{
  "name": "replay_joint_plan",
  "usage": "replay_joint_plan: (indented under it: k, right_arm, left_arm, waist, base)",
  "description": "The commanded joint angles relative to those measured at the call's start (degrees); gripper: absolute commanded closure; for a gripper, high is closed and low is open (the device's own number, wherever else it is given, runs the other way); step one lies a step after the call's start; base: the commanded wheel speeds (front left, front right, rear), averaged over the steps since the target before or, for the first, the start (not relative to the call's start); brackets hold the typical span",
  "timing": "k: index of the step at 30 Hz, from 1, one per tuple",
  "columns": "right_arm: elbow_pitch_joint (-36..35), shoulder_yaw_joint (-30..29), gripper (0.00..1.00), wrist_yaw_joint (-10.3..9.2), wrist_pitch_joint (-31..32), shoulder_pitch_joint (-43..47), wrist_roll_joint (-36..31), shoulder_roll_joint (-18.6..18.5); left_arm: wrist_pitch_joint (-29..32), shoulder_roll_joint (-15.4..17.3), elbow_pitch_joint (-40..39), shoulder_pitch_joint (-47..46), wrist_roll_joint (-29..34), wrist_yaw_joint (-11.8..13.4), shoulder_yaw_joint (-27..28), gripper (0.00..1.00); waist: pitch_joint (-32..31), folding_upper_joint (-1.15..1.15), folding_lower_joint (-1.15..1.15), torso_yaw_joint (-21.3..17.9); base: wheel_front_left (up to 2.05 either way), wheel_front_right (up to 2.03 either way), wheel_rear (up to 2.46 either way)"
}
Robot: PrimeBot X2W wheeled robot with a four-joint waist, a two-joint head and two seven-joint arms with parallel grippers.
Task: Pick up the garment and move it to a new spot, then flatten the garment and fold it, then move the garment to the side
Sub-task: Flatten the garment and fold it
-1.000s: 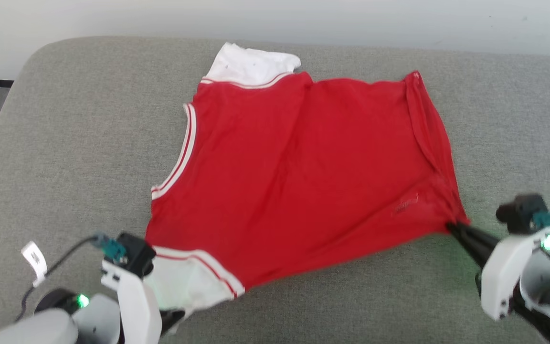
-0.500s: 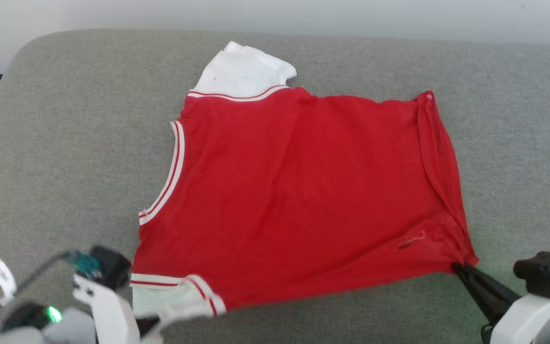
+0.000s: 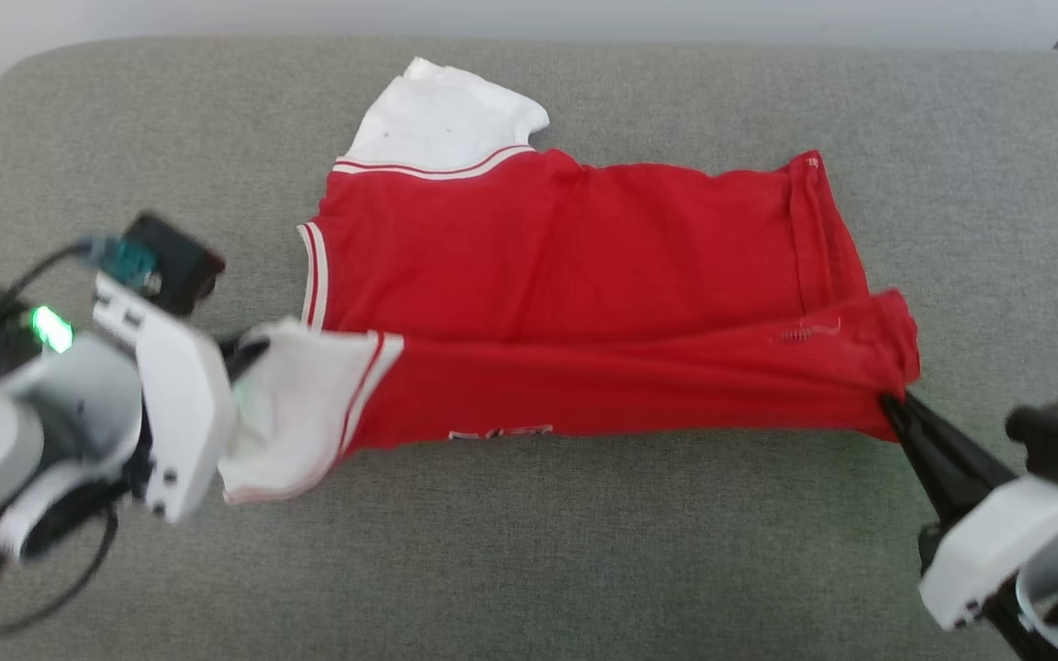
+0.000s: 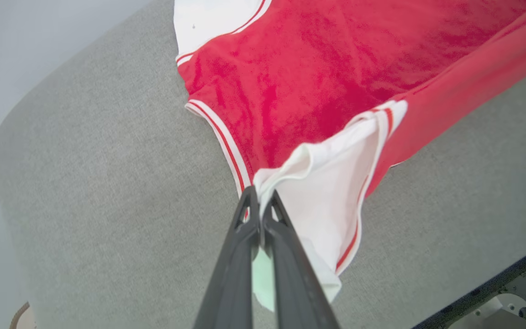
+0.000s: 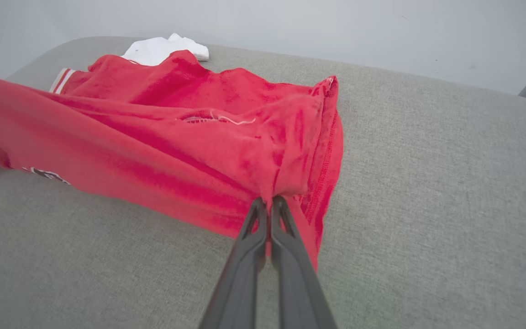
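Lifted near edge of soft red garment now folds over, both jaws clamping it

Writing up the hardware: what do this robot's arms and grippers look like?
The left gripper and right gripper each have two long, slim, dark grey fingers tapering to points. White shells cover both wrists, each carrying a black camera block with a teal plug. A green light glows on the left wrist.
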Motion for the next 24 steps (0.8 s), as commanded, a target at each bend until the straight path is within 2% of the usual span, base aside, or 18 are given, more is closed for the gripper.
replay_joint_plan:
  k: [1, 8, 13, 14, 16, 17, 20, 21, 22, 24]
  right_arm:
    - [0.58, -0.27, 1.0, -0.06, 0.66, -1.69, -0.55, 0.58]
    - [6.05, -0.05, 1.0, -0.06, 3.99, -9.57, -2.17, 2.19]
    - [11.73, 0.77, 1.0, -0.06, 6.75, -14.56, -2.27, 2.73]
    - [13.98, 1.15, 1.0, -0.06, 8.5, -16.29, -1.87, 3.01]
    - [14.84, 1.77, 1.0, -0.06, 9.6, -17.14, -1.99, 2.77]
    - [16.55, 2.27, 1.0, -0.06, 11.66, -19.12, -1.41, 3.21]
    - [18.98, 3.41, 1.0, -0.06, 15.08, -21.62, -1.01, 3.31]
    - [19.67, 4.08, 0.95, -0.06, 16.35, -22.46, -1.36, 3.07]
    - [20.29, 4.5, 0.83, -0.06, 17.74, -23.21, -1.25, 3.03]
    - [21.35, 4.55, 0.38, -0.06, 20.38, -24.51, -1.14, 3.36]
  left_arm:
    - [0.7, -1.11, 2.36, -2.08, 1.47, -1.38, 0.17, 1.0]
    - [1.93, -10.7, 19.55, -9.69, 3.9, -10.6, -0.86, 1.0]
    - [2.3, -16.78, 31.52, -11.97, 2.74, -15.43, -1.85, 1.0]
    - [2.23, -18.93, 35.73, -12.45, 2.12, -16.56, -2.24, 1.0]
    - [2.43, -20.02, 37.73, -12.59, 1.54, -17.03, -2.4, 1.0]
    - [2.68, -21.75, 41.46, -12.77, 0.47, -17.81, -2.54, 1.0]
    - [3.34, -24.11, 46.53, -12.65, -0.93, -18.42, -2.92, 1.0]
    - [3.53, -24.8, 48.08, -12.69, -1.49, -18.67, -2.99, 1.0]
    - [4.0, -25.34, 49.55, -12.63, -2.39, -18.79, -2.88, 0.98]
    - [4.91, -26.21, 52.0, -12.61, -3.46, -18.86, -3.03, 0.91]
  waist:
    - [0.42, 0.0, 0.0, -0.23]
    - [2.58, 0.0, 0.0, -1.12]
    - [4.2, 0.0, 0.0, -1.71]
    - [4.83, 0.0, 0.0, -1.89]
    - [5.16, 0.0, 0.0, -1.96]
    - [5.81, 0.0, 0.0, -2.26]
    - [6.58, 0.0, 0.0, -2.55]
    - [6.74, 0.0, 0.0, -2.58]
    - [6.93, 0.0, 0.0, -2.64]
    - [7.08, 0.0, 0.0, -2.7]
  base:
    - [0.0, 0.0, 0.0]
    - [0.0, 0.0, 0.0]
    - [0.0, 0.0, 0.0]
    - [0.0, 0.0, 0.0]
    - [0.0, 0.0, 0.0]
    - [0.0, 0.0, 0.0]
    - [0.0, 0.0, 0.0]
    - [0.0, 0.0, 0.0]
    - [0.0, 0.0, 0.0]
    - [0.0, 0.0, 0.0]
